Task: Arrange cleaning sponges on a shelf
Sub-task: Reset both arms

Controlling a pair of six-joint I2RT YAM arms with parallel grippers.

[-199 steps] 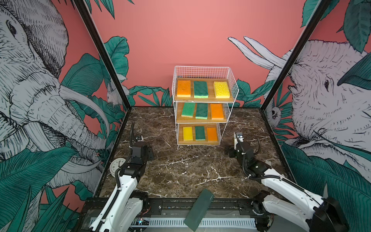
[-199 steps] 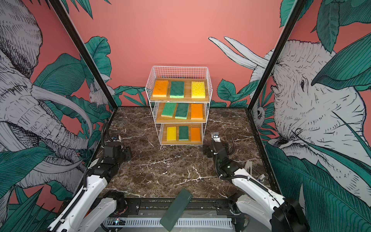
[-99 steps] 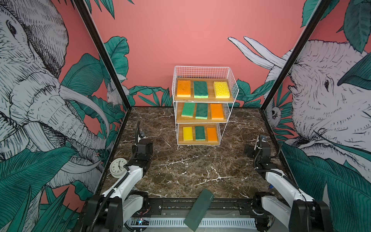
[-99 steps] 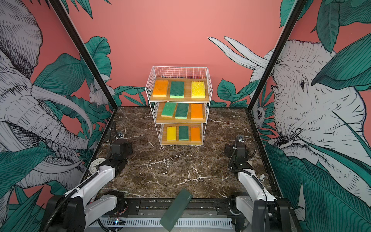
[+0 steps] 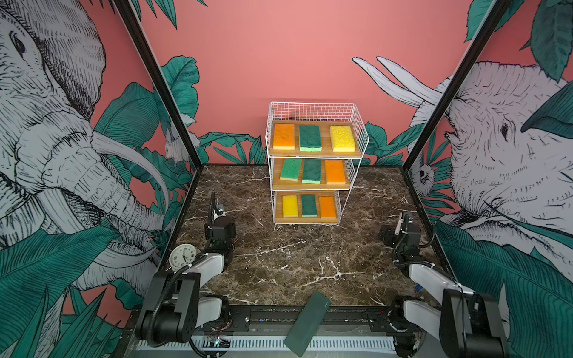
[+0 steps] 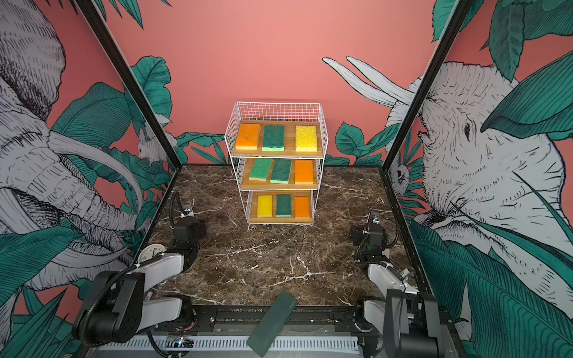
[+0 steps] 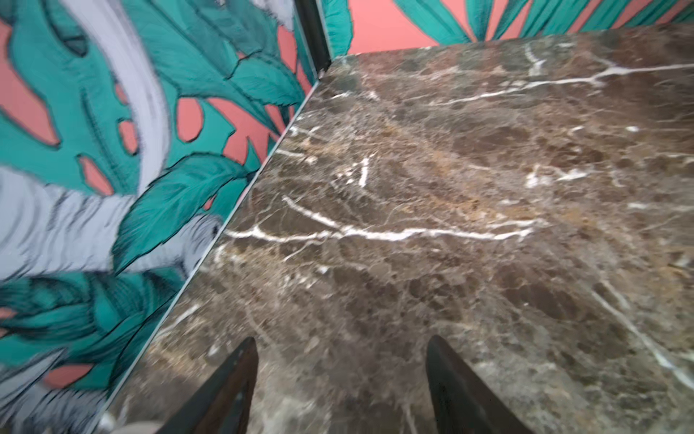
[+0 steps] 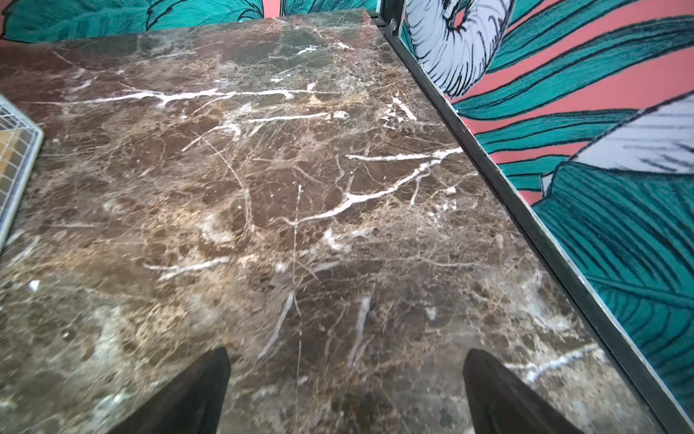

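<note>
The white wire shelf (image 5: 313, 161) stands at the far middle of the marble table (image 5: 294, 263), against the pink back wall, and it is the landmark here. All nine cleaning sponges (image 5: 311, 138) lie flat on its three wooden boards, three on each board, side by side. On the top board, seen from the front of the shelf, they are orange (image 6: 247, 136), dark green and yellow (image 6: 306, 138). On the middle board there are two green ones and an orange one. On the lowest board they are yellow (image 5: 290, 206), dark green (image 6: 283, 205) and orange.

The left gripper (image 7: 340, 360) is well apart from the shelf, near the left wall; its two fingers stand apart with only bare marble between them, holding nothing. The right gripper (image 8: 345, 372) is also well apart from the shelf, close to the right wall, spread wide and empty; a corner of the shelf shows at the edge of its wrist view.

A dark green slab (image 5: 307, 328) lies tilted on the black rail in front of the table, far from the shelf. A small white clock (image 5: 183, 256) stands beside the left arm.
</note>
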